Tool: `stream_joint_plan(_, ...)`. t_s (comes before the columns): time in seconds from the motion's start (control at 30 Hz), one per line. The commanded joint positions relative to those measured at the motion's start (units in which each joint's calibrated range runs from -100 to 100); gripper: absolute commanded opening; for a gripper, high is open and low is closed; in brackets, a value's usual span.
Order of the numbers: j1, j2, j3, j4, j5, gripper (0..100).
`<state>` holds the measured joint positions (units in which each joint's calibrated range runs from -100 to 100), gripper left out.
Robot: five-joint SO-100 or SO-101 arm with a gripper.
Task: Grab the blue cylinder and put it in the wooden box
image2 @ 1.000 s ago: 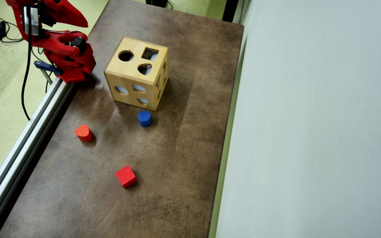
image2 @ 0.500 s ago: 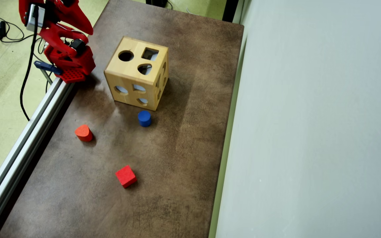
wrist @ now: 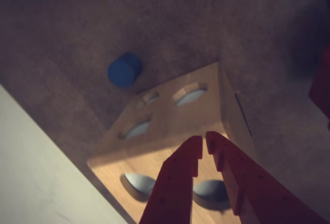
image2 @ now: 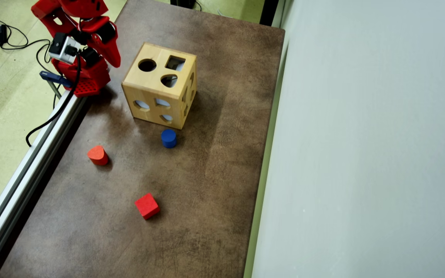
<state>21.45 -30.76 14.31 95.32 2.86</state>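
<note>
Pale smooth wooden box (image2: 160, 90), matt brown mat (image2: 207, 185)

Nearly closed gripper (wrist: 204, 140) above wooden box (wrist: 170, 131), blue cylinder (wrist: 124, 70) beyond

Wrist view peers closely down past the tool (wrist: 204, 140); overhead view surveys the whole table (image2: 207, 173).

The cylinder (image2: 168, 138) was dark blue, the holed box (image2: 157, 83) beside it pale wood, both blocks (image2: 146, 205) red.
</note>
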Motion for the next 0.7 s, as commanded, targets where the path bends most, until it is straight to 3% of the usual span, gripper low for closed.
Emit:
stream_joint_plan(0.0,2.6,5.5,-1.8,-7.2,0.5,3)
stream_joint_plan(0.3,3.5,15.4,-0.9,-14.3,6.5,3)
stream_joint_plan(0.67,2.7,33.5,-1.6,-24.0,8.2,3)
